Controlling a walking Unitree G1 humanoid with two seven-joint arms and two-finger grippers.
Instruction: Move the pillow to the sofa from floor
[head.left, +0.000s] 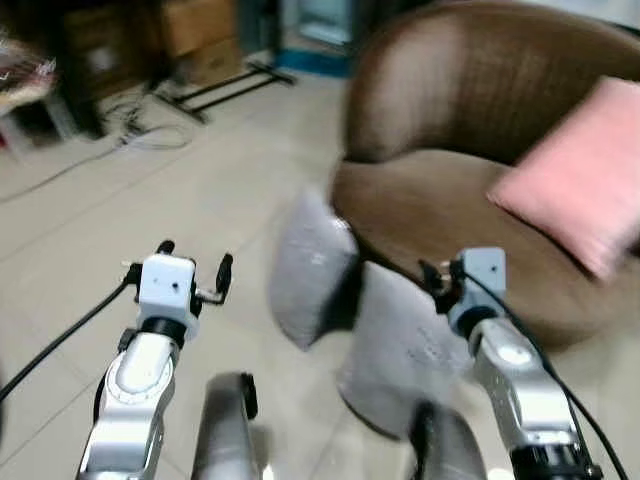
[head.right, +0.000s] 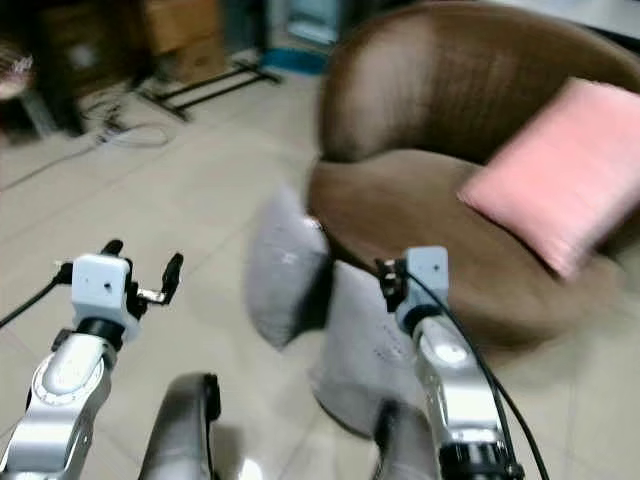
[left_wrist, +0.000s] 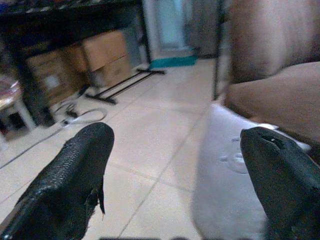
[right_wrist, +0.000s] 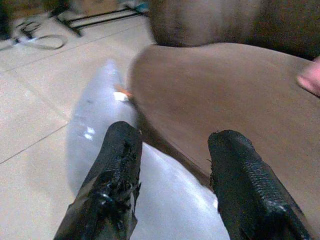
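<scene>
Left eye view: two grey pillows (head.left: 315, 270) seen propped on floor (head.left: 150, 200) against sofa (head.left: 450, 210) front, ahead between arms. Right gripper (right_wrist: 172, 170) nearer, fingers spread; left gripper (left_wrist: 180, 170) spread wide too.

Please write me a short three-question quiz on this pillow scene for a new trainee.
1. True or false: a pink pillow already lies on the brown sofa.
2. Where do the grey pillows sit? A) on the sofa seat B) on the floor against the sofa's front C) under a table
3. Fill in: the fingers of the left gripper stand ____, holding nothing.

Key: 1 true; 2 B; 3 open. The right gripper is likewise open, above a grey pillow.
</scene>
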